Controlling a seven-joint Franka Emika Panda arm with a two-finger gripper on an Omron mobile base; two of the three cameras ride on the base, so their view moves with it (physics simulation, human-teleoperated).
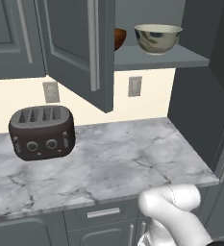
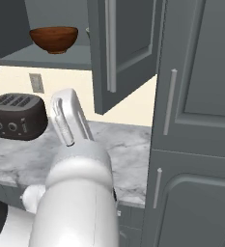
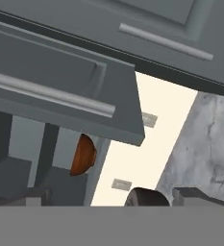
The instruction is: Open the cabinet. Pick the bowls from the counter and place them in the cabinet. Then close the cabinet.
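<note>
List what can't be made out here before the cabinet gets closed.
- Wooden bowl: left base view, mostly hidden by the open cabinet door.
- Cream bowl: right base view, a sliver past the door.
- Gripper: hand view, fingertips cut off at the bottom edge.
- Toaster: hand view, cut off likewise.

A cream wall [image 1: 84,103] runs behind the worktop, with two grey outlets [image 1: 51,92] set in it, well apart. A dark toaster [image 1: 42,132] stands near the wall at the left. Below the worktop edge sits a grey drawer front [image 1: 101,212] with a horizontal handle, and a tall grey pantry unit [image 2: 196,144] rises at the right.
</note>
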